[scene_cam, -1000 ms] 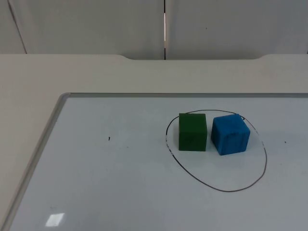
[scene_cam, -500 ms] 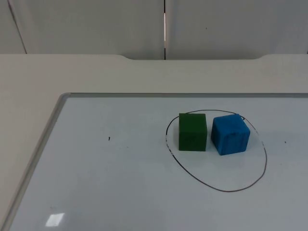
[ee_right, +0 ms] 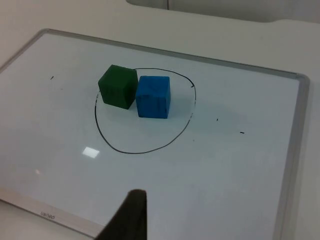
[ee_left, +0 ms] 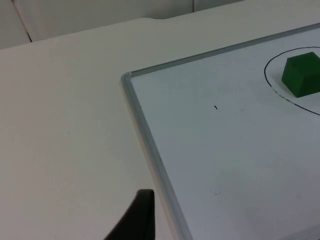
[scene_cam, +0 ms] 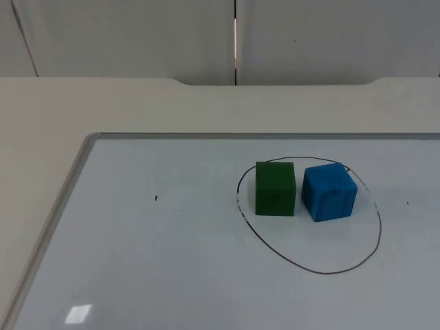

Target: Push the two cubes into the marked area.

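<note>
Green and blue, the two cubes stood inside the ring [scene_cam: 311, 217], a thin black line drawn on the whiteboard [scene_cam: 172, 261]. The green cube [scene_cam: 275, 188] was at the ring's left side, close to the line but inside it. The blue cube [scene_cam: 329, 191] stood just beside the green one, on its right, with a narrow gap between them in the top view; from the right wrist view I could not tell if they touched. Both cubes sat in the far half of the ring, and the near half of the ring held nothing but bare board. The blue cube was turned a little against the green one, so their faces were not parallel.

The whiteboard lay flat on the beige table [scene_cam: 137, 103], and its grey frame [scene_cam: 51, 227] ran along its left and far edges. A small dark mark [scene_cam: 155, 199] was on the board, well left of the ring.

The left gripper [ee_left: 137, 220] hung over the table just outside the frame, well apart from the ring; one black fingertip was seen, so I cannot tell if its fingers were open or closed. The right gripper [ee_right: 131, 217] hung over the board's near edge, also well apart from the ring, and again I cannot tell the state of its fingers. Neither gripper touched a cube.
</note>
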